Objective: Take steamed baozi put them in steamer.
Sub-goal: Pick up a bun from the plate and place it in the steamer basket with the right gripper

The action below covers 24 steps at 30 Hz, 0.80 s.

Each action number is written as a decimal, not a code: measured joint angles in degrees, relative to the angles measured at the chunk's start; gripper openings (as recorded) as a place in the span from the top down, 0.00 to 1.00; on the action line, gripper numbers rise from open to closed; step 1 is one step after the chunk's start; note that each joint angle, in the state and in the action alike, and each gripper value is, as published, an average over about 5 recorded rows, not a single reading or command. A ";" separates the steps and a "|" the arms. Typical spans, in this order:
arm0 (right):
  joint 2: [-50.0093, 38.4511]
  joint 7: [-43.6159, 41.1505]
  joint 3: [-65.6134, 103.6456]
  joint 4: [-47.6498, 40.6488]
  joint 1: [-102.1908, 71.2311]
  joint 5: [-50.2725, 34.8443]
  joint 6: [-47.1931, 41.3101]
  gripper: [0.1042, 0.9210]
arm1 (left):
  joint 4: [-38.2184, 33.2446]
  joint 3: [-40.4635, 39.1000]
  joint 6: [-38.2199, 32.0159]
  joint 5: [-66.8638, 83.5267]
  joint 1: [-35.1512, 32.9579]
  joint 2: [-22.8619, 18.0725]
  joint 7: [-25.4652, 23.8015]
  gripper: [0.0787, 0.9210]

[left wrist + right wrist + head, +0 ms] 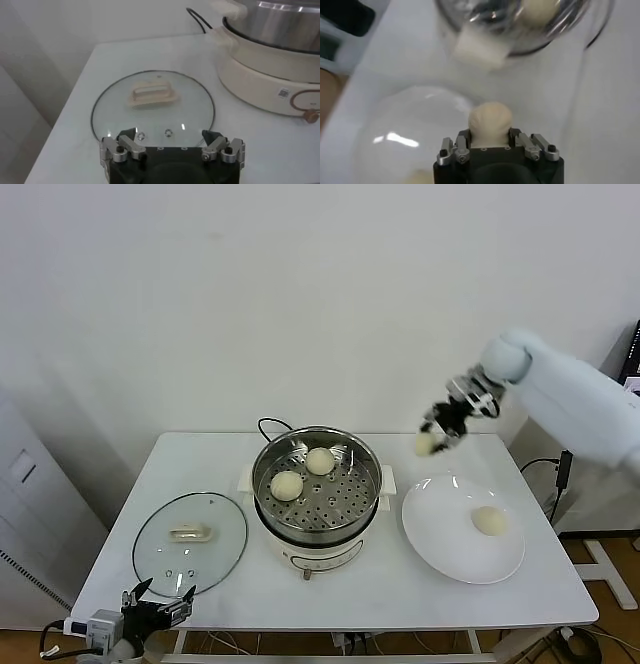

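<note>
Leftmost, the left gripper (160,605) waits low at the near table edge with its fingers spread wide and empty, just in front of the round glass lid (190,542), which lies flat on the white table (520,599) with a cream handle at its centre. At centre stands the steamer (316,483), a shiny stainless-steel basket with a perforated floor on a white pot base; two smooth, cream-white steamed baozi (303,473) already rest inside it, toward its far-left part. To the right, the right gripper (438,434) hangs in the air above the table between steamer and flat white plate (435,529), its fingers pinching a third bun (490,121) from both sides. A fourth bun (489,520) sits on the plate, right of centre. Judged risks: the soft, rounded dough may slip from the pinch during carriage and fall on the table; a low approach could strike the basket's raised rim; a release close to the two resting buns could press dough against dough.
</note>
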<state>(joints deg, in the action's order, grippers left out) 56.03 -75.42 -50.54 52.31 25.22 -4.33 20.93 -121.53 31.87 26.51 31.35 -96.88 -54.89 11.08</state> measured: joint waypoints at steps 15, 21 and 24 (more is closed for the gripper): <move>12.71 0.20 -0.28 3.95 -0.52 1.56 19.80 0.56 | -0.24 -0.03 0.02 -0.04 -0.40 -0.33 0.03 0.12; 13.39 -0.11 -2.39 9.56 -1.68 2.61 23.69 0.56 | -0.31 -0.07 0.02 -0.04 -0.37 -0.42 0.02 0.12; 13.20 -0.52 -3.34 12.19 -2.31 3.49 24.98 0.56 | -0.37 -0.18 0.02 -0.04 -0.34 -0.43 0.01 0.12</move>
<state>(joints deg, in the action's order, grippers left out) 69.23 -75.94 -53.89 64.50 22.91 -0.84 45.91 -121.90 31.69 26.53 31.31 -97.21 -55.33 11.09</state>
